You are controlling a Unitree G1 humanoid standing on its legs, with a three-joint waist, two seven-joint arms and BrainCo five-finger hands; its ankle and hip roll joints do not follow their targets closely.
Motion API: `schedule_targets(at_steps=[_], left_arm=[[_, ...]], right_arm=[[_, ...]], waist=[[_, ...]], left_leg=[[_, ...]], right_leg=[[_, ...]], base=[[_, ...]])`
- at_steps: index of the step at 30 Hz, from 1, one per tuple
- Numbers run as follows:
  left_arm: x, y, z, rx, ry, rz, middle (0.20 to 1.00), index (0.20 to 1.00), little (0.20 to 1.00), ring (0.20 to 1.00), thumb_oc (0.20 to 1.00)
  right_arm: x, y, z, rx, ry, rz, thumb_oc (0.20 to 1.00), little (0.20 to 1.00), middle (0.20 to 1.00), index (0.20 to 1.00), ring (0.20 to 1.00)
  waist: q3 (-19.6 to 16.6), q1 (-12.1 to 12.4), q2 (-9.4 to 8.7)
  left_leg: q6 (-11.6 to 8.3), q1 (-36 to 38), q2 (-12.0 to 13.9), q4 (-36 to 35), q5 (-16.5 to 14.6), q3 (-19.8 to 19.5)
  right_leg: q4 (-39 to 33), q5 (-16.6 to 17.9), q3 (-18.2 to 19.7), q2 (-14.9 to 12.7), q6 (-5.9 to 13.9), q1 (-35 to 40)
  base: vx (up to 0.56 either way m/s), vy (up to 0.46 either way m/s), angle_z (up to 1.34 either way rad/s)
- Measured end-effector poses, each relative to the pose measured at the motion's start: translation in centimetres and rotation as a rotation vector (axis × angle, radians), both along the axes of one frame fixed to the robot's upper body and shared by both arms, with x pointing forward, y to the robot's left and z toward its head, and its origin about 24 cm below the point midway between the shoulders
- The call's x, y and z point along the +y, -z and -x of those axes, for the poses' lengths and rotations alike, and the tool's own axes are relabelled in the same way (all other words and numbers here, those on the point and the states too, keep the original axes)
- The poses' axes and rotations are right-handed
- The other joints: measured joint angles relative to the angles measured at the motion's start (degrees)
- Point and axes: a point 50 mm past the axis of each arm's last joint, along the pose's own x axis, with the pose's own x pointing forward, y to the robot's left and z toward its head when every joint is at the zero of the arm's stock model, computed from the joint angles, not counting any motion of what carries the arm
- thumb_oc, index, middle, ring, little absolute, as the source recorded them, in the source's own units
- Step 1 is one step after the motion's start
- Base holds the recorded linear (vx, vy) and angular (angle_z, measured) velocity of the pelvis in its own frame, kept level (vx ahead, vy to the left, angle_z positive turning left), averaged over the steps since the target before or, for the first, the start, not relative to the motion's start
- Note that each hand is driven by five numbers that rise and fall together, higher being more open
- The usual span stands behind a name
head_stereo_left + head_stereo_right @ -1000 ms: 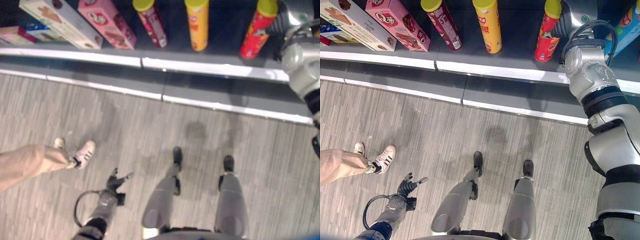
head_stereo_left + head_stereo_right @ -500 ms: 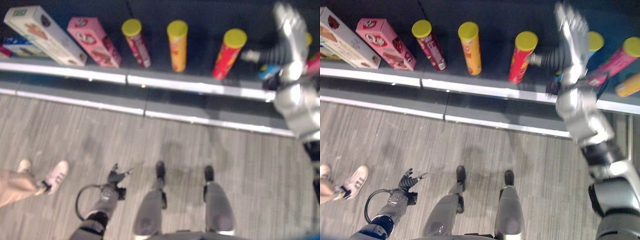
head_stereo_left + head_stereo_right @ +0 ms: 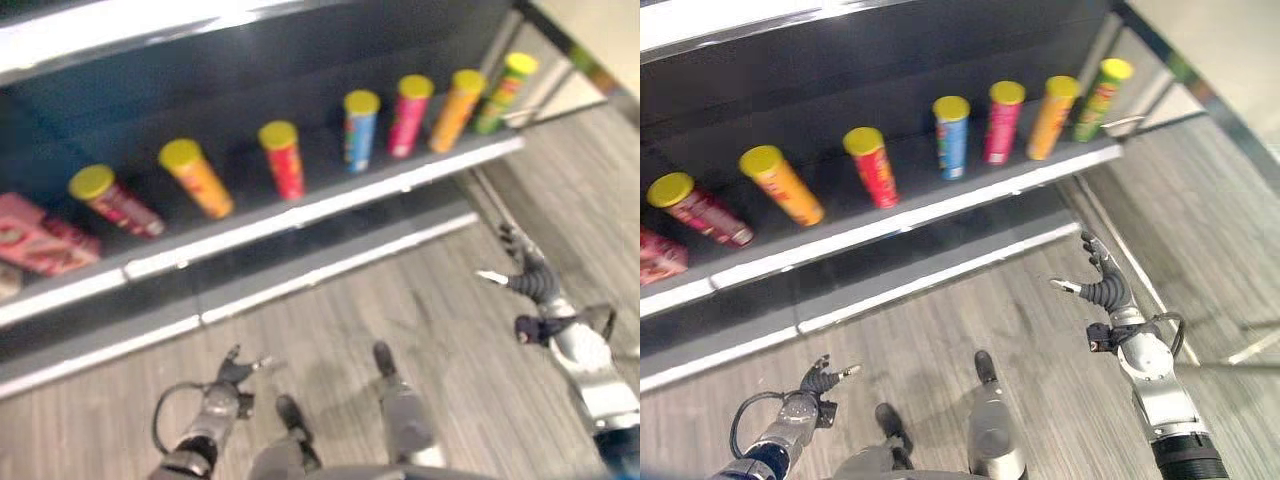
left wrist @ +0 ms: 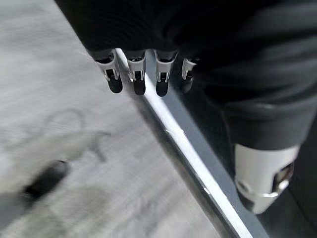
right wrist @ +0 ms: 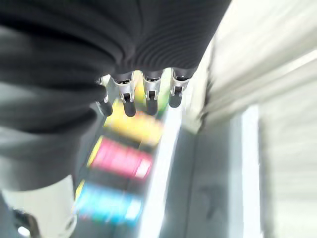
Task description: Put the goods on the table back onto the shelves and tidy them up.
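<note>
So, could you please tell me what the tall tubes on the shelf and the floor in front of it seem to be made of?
The tubes, such as the blue one, look like printed cardboard canisters with yellow plastic lids: straight round walls, bright wrap, flat caps. That is a guess from the look. The floor looks like grey wood-grain plank, matt, with fine streaks; laminate or vinyl, I cannot tell which.

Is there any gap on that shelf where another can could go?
The widest bare patch lies between the red can and the blue can. The shelf front edge is bare too. From the blue can to the green can the cans stand crowded. Both hands, left and right, hang open and empty.
</note>
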Motion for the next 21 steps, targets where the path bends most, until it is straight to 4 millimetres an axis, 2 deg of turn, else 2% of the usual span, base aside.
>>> schedule_targets(at_steps=[1, 2, 3, 4, 5, 6, 7, 8, 9, 10, 11, 12, 13, 15, 16, 17, 18, 19, 20, 21], left_arm=[[-0.3, -0.2, -0.4, -0.007, 0.017, 0.002, 1.0, 1.0, 1.0, 1.0, 1.0], [-0.3, -0.3, -0.7, -0.018, 0.02, 0.003, 1.0, 1.0, 1.0, 1.0, 1.0], [-0.2, -0.5, -0.9, -0.021, 0.016, 0.002, 1.0, 1.0, 1.0, 1.0, 1.0], [0.1, -0.3, -0.4, -0.011, 0.005, 0.001, 1.0, 1.0, 1.0, 1.0, 1.0], [0.2, -0.3, -0.5, -0.012, -0.007, 0.002, 1.0, 1.0, 1.0, 1.0, 1.0], [0.4, -0.2, -0.1, -0.005, -0.024, 0.007, 1.0, 1.0, 1.0, 1.0, 1.0], [0.7, -0.3, -0.2, -0.01, -0.028, -0.003, 1.0, 1.0, 1.0, 1.0, 1.0], [1.1, -0.4, -0.1, -0.01, -0.041, -0.005, 1.0, 1.0, 1.0, 1.0, 1.0], [1.5, -0.4, 0.1, -0.012, -0.062, -0.007, 1.0, 1.0, 1.0, 1.0, 1.0], [1.5, -0.3, 0.4, -0.005, -0.079, 0.002, 1.0, 1.0, 1.0, 1.0, 1.0], [1.8, -0.2, 0.7, -0.002, -0.094, 0.007, 1.0, 1.0, 1.0, 1.0, 1.0], [2.3, -0.4, 0.7, -0.014, -0.115, 0.003, 1.0, 1.0, 1.0, 1.0, 1.0], [2.4, -0.4, 0.8, -0.015, -0.126, 0.008, 1.0, 1.0, 1.0, 1.0, 1.0], [1.9, 0.0, 1.5, 0.001, -0.125, 0.022, 1.0, 1.0, 1.0, 1.0, 1.0], [1.6, 0.0, 1.3, -0.009, -0.109, 0.031, 1.0, 1.0, 1.0, 1.0, 1.0], [1.5, 0.1, 1.5, -0.005, -0.107, 0.037, 1.0, 1.0, 1.0, 1.0, 1.0], [1.3, 0.1, 1.4, -0.006, -0.103, 0.041, 1.0, 1.0, 1.0, 1.0, 1.0], [1.2, 0.3, 1.7, 0.007, -0.105, 0.047, 1.0, 1.0, 1.0, 1.0, 1.0], [1.5, 0.6, 2.5, 0.026, -0.12, 0.052, 1.0, 1.0, 1.0, 1.0, 1.0], [2.2, 0.5, 2.6, 0.025, -0.12, 0.08, 1.0, 1.0, 1.0, 1.0, 1.0]], right_arm=[[-0.6, 0.4, 0.5, 0.019, 0.026, 0.002, 1.0, 1.0, 1.0, 1.0, 1.0], [-0.8, 0.6, 0.6, 0.023, 0.038, 0.002, 1.0, 1.0, 1.0, 1.0, 1.0], [-1.1, 0.8, 0.6, 0.032, 0.058, 0.001, 1.0, 1.0, 1.0, 1.0, 1.0], [-1.2, 0.8, 0.6, 0.03, 0.064, 0.002, 1.0, 1.0, 1.0, 1.0, 1.0], [-1.5, 0.5, 0.5, 0.016, 0.075, 0.004, 1.0, 1.0, 1.0, 1.0, 1.0], [-2.1, 0.0, 0.6, -0.002, 0.099, 0.007, 1.0, 1.0, 1.0, 1.0, 1.0], [-2.7, -0.4, 0.7, -0.015, 0.122, 0.023, 1.0, 1.0, 1.0, 1.0, 1.0], [-3.4, -1.0, 0.6, -0.037, 0.149, 0.028, 1.0, 1.0, 1.0, 1.0, 1.0], [-3.8, -1.5, 0.6, -0.058, 0.166, 0.037, 1.0, 1.0, 1.0, 1.0, 1.0], [-4.2, -2.4, 0.4, -0.078, 0.172, 0.061, 1.0, 1.0, 1.0, 1.0, 1.0], [-4.8, -3.6, 0.1, -0.112, 0.182, 0.086, 1.0, 1.0, 1.0, 1.0, 1.0], [-5.2, -4.6, 0.1, -0.152, 0.198, 0.083, 1.0, 1.0, 1.0, 1.0, 1.0], [-5.5, -5.6, 0.2, -0.192, 0.21, 0.081, 1.0, 1.0, 1.0, 1.0, 1.0], [-6.5, -6.9, 0.6, -0.23, 0.238, 0.108, 1.0, 1.0, 1.0, 1.0, 1.0], [-7.3, -7.4, 1.1, -0.24, 0.271, 0.135, 1.0, 1.0, 1.0, 1.0, 1.0], [-7.7, -7.7, 1.4, -0.254, 0.294, 0.144, 1.0, 1.0, 1.0, 1.0, 1.0], [-7.8, -7.9, 1.4, -0.261, 0.306, 0.151, 1.0, 1.0, 1.0, 1.0, 1.0], [-7.5, -8.1, 1.1, -0.265, 0.29, 0.163, 1.0, 1.0, 1.0, 1.0, 1.0], [-7.3, -8.3, 0.8, -0.267, 0.276, 0.171, 1.0, 1.0, 1.0, 1.0, 1.0], [-7.1, -9.0, 0.5, -0.275, 0.253, 0.203, 1.0, 1.0, 1.0, 1.0, 1.0]], waist=[[-0.09, -0.37, 0.08], [-0.14, -0.37, 0.14], [-0.17, -0.18, 0.46], [-0.28, 0.95, 0.61], [-0.28, 1.51, 1.45], [-0.33, 2.46, 3.13], [-1.03, 2.56, 3.09], [-1.05, 3.6, 3.88], [-1.4, 3.83, 3.88], [-1.85, 4.14, 5.58], [-2.7, 5.51, 7.08], [-2.6, 6.58, 6.62], [-2.72, 6.35, 6.58], [-2.89, 5.57, 6.36], [-3.11, 4.86, 6.21], [-3.11, 4.71, 5.85], [-3.34, 3.44, 5.36], [-3.86, 4.28, 4.61], [-4.14, 5.39, 4.0], [-4.22, 6.6, 3.04]], left_leg=[[-0.58, -0.03, 1.23, 1.61, -0.46, 0.61], [-0.88, 0.25, 1.81, 2.02, -0.74, 0.98], [-1.72, 1.27, 4.1, 3.27, -1.2, 3.14], [-2.41, 1.89, 4.8, 4.22, -2.12, 3.68], [-3.13, 2.97, 7.22, 5.33, -2.63, 4.78], [-3.01, 2.99, 9.39, 6.75, -2.99, 5.71], [-3.66, 4.08, 10.26, 7.08, -3.6, 6.41], [-5.24, 4.85, 12.29, 7.58, -3.89, 7.68], [-5.2, 5.4, 13.01, 9.01, -4.14, 8.56], [-5.47, 5.51, 15.09, 9.21, -3.97, 9.62], [-5.71, 6.17, 16.81, 8.65, -3.34, 10.44], [-5.7, 7.0, 17.93, 10.25, -2.36, 10.98], [-5.64, 7.47, 19.47, 12.67, -1.83, 11.1], [-6.41, 7.91, 21.16, 15.87, -0.52, 11.17], [-6.49, 8.63, 21.66, 17.02, 2.26, 10.71], [-7.46, 8.81, 23.21, 18.39, 1.68, 9.37], [-7.95, 8.73, 22.24, 18.55, 3.07, 8.38], [-6.4, 9.07, 21.81, 21.19, 6.67, 4.89], [-6.5, 7.86, 21.31, 24.2, 7.72, 0.92], [-6.74, 6.75, 18.95, 26.36, 3.46, -5.4]], right_leg=[[-0.64, 1.34, -1.49, 0.71, -1.61, 0.59], [-0.74, 1.39, -1.97, 1.22, -1.88, 0.54], [-1.4, 1.02, -3.02, 2.23, -2.2, 0.92], [-1.27, -0.65, -6.87, 2.07, -3.9, 1.22], [-0.67, -1.03, -10.97, 1.94, -4.05, 1.34], [3.8, -3.07, -15.74, 1.42, -5.42, 0.19], [7.05, -4.07, -16.66, -0.75, -5.18, -0.4], [11.56, -5.0, -19.45, -1.25, -5.0, -1.82], [13.73, -6.47, -20.94, -0.6, -7.04, -2.82], [14.1, -8.53, -23.34, 0.75, -8.54, -3.13], [14.49, -9.33, -26.77, 1.3, -8.67, -3.27], [16.56, -9.03, -25.32, 2.18, -10.67, -4.51], [18.17, -10.12, -23.84, 3.35, -12.02, -4.59], [18.57, -12.12, -22.56, 5.01, -11.98, -3.26], [18.04, -12.48, -21.75, 6.38, -12.26, -2.52], [16.94, -12.18, -21.13, 6.72, -12.55, -1.35], [16.5, -12.41, -20.8, 7.85, -13.17, -0.78], [16.02, -11.8, -17.57, 9.16, -14.0, -0.36], [15.25, -11.2, -15.26, 9.74, -15.66, 0.16], [12.15, -9.88, -11.97, 9.79, -16.35, 1.26]], base=[[-0.13, -0.22, -0.34], [-0.07, -0.216, -0.47], [-0.13, -0.275, -0.6], [-0.14, -0.313, -0.87], [-0.15, -0.359, -0.74], [-0.13, -0.37, -0.64], [-0.11, -0.391, -0.49], [-0.09, -0.439, -0.5], [-0.06, -0.48, -0.47], [-0.03, -0.521, -0.71], [0.02, -0.485, -1.01], [0.04, -0.454, -1.16], [0.03, -0.282, -0.84], [-0.01, -0.288, -0.49], [0.04, -0.425, -0.51], [0.03, -0.344, -0.39], [0.06, -0.408, -0.74], [0.01, -0.198, -0.9], [0.07, -0.148, -1.47], [0.14, -0.249, -1.23]])
